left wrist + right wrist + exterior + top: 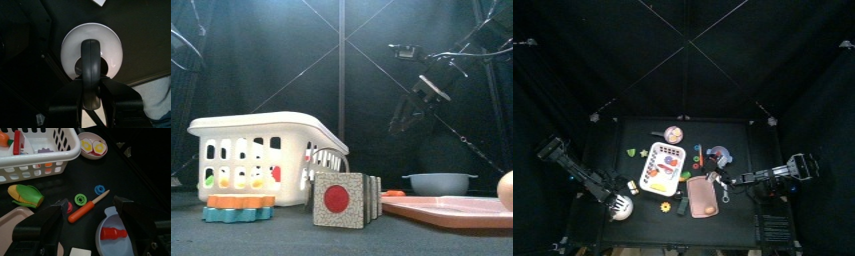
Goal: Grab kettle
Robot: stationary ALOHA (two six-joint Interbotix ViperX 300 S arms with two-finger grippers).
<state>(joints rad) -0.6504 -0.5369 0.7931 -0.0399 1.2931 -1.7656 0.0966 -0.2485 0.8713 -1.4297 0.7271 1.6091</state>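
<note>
Kettle (620, 207): located at the near left corner of the table (647, 135), well left of the white basket (661, 168). In the left wrist view it shows as a silver domed body (91, 47) with a dark arched handle across the top.

Left gripper (93, 97): positioned directly over the kettle, jaws clamped on the handle, one either side of it. The left arm (573, 168) enters from the left edge.

Right gripper (87, 225): jaws apart, holding nothing, hovering above the right side of the table. Beneath it lie an orange carrot-like stick (89, 208), a green ring (81, 199), a blue ring (99, 189), a grey bowl (117, 234) with a red item inside, and a corn cob (23, 196).

Front view: basket (265, 150) at left, pink tray (452, 210) at right.
</note>
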